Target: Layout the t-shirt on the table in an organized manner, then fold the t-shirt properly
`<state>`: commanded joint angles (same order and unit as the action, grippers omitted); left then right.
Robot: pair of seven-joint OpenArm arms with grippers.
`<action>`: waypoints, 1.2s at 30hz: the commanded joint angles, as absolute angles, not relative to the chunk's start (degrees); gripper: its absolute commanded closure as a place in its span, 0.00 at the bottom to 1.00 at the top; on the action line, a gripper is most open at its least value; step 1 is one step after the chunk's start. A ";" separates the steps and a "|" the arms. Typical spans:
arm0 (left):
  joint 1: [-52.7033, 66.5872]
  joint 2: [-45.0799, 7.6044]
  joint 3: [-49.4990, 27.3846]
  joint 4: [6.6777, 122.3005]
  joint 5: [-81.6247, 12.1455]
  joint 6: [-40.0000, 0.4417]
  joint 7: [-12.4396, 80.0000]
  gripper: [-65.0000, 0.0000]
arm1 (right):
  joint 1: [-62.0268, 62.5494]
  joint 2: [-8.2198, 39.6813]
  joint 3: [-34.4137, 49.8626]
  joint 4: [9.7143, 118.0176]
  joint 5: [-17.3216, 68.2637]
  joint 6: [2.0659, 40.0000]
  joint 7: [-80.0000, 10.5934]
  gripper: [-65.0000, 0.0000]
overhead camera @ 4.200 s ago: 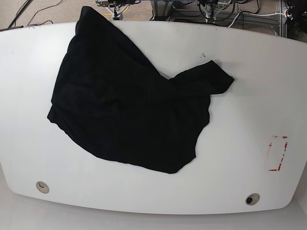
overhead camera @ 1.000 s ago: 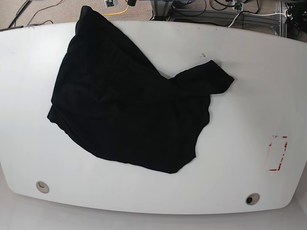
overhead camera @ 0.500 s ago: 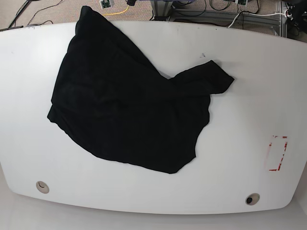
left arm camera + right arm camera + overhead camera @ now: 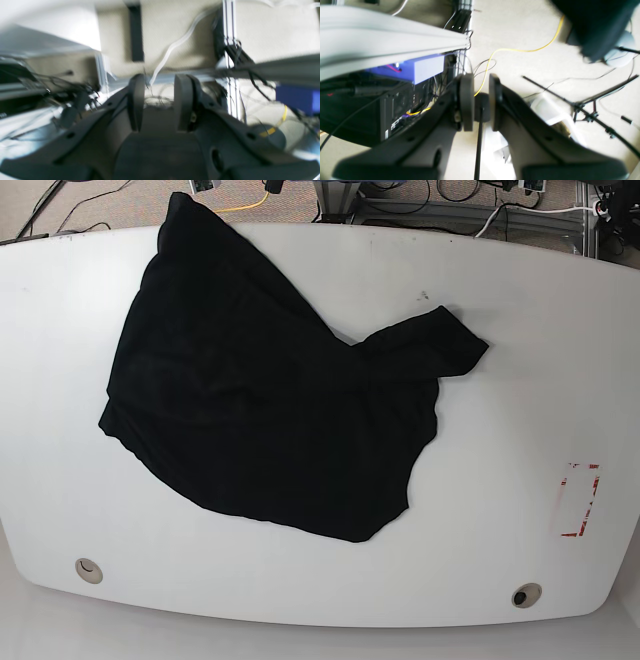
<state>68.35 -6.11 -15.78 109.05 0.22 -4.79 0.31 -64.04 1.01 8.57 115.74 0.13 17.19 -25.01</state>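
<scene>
The black t-shirt (image 4: 260,410) lies crumpled on the left and middle of the white table (image 4: 520,380). One sleeve (image 4: 440,340) sticks out to the right, and the top corner (image 4: 180,205) reaches over the table's far edge. Neither arm reaches over the table in the base view. In the blurred left wrist view, my left gripper (image 4: 160,100) is open and empty above a floor with cables. My right gripper (image 4: 481,97) has a narrow gap between its fingers and holds nothing, also over the floor behind the table.
A red tape rectangle (image 4: 578,500) marks the table's right side. Two round holes (image 4: 88,570) (image 4: 525,594) sit near the front edge. Cables, metal frames and a blue box (image 4: 425,67) crowd the floor behind. A dark blurred shape (image 4: 595,25) hangs at the right wrist view's top right.
The t-shirt has not moved. Small bits of equipment at the base view's top edge have drifted outward, left and right.
</scene>
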 joint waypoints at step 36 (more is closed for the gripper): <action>40.04 -8.48 -16.22 110.81 0.66 -13.41 0.31 0.65 | -42.51 0.75 8.57 116.44 0.13 17.10 -16.57 0.76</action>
